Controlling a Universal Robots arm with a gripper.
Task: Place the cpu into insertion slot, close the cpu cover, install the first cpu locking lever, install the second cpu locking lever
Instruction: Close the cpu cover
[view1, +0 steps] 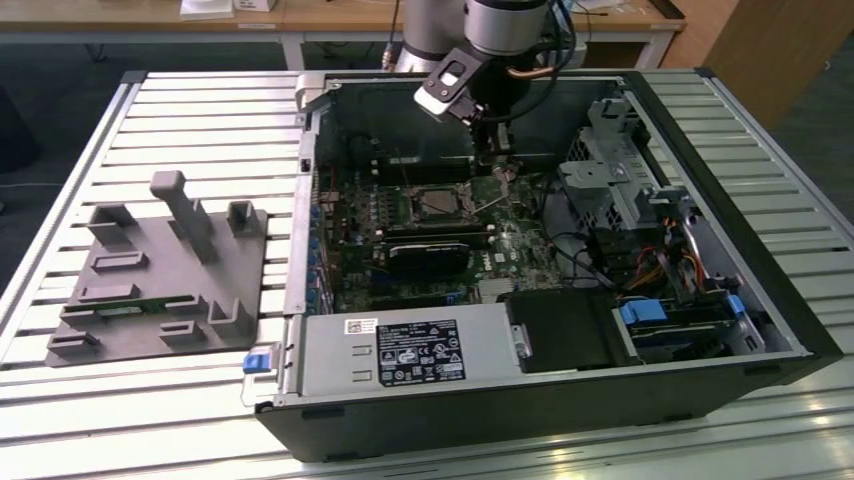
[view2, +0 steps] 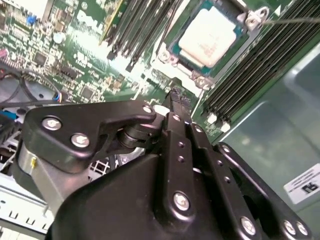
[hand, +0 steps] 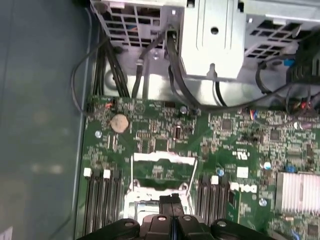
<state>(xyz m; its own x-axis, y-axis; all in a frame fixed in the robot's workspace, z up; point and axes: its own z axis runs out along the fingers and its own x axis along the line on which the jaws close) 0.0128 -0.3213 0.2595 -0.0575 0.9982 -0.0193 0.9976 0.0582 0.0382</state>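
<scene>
Cpu (view2: 209, 35), small pale silvery square chip, sits in the dark metal-rimmed insertion slot (view2: 200, 79), mid-frame in exterior view. Thin silvery cpu cover (hand: 162, 158) frame flipped open for access. We read black gripper (hand: 172, 201) pressed together, empty, beside it.

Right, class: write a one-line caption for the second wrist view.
Black gripper hovering near the pale chip seated in its socket.

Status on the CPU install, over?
Status: gripper low beside insertion slot; cpu seated in it; cpu cover stands open; nothing on the cpu.
</scene>
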